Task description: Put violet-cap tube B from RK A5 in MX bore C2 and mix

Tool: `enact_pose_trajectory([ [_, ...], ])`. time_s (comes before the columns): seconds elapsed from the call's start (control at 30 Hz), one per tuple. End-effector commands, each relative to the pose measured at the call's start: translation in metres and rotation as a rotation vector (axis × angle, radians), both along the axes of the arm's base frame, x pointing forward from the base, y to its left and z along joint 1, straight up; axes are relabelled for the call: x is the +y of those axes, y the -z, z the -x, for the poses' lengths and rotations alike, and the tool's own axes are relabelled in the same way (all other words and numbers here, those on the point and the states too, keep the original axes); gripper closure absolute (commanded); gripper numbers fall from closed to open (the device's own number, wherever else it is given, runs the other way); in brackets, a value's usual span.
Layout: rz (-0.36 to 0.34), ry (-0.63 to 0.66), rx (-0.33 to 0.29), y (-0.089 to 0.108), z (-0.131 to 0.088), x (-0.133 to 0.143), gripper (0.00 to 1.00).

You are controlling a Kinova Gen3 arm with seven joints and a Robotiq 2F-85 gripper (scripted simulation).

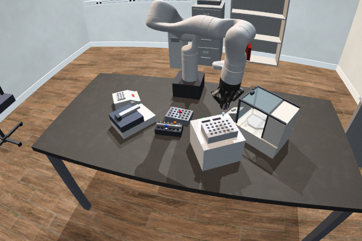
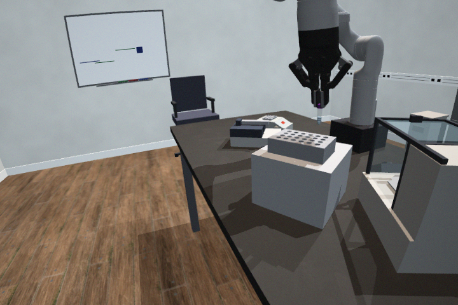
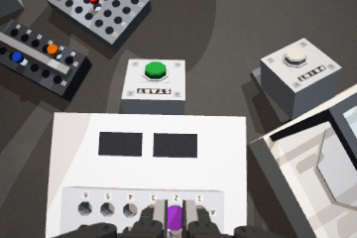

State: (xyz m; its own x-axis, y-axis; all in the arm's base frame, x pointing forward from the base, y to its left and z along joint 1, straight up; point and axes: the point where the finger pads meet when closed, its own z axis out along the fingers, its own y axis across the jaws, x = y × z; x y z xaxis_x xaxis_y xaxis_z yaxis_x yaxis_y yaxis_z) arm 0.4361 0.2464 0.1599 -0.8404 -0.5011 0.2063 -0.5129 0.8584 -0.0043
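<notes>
My gripper (image 1: pixel 224 105) is shut on tube B (image 2: pixel 319 110), a clear tube with a violet cap (image 3: pixel 175 216); the tube hangs upright from the fingers. The gripper also shows in the exterior view (image 2: pixel 319 100). It hovers above the near edge of the mixer MX (image 1: pixel 217 142), a white box with a grey bored block (image 1: pixel 218 127) on top. In the wrist view the cap lies over the block's row A near column 2. The green START key (image 3: pixel 155 69) sits on the mixer's front. Two lamp windows (image 3: pixel 148 145) on the mixer's top are dark.
The grey rack RK (image 1: pixel 178 115) holds a red-capped tube (image 1: pixel 179 111). The dark magnet block MG (image 1: pixel 168 128) holds blue-capped (image 3: pixel 17 57) and orange-capped (image 3: pixel 52 49) tubes. The glass-walled balance BAL (image 1: pixel 265 119) (image 3: pixel 300 76) stands close beside the mixer, with its key box. The spectrophotometer (image 1: pixel 131 117) and dry block (image 1: pixel 125 98) stand farther off.
</notes>
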Motion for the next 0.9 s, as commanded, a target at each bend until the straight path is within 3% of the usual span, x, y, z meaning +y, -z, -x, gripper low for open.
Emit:
enact_pose_trajectory([
  [0.0,0.0,-0.001,0.0,-0.001,-0.013,0.009,0.9],
  [0.3,0.0,-0.001,0.0,-0.001,-0.033,0.021,0.9],
  [0.87,0.0,-0.001,0.0,0.0,-0.033,0.021,0.9],
])
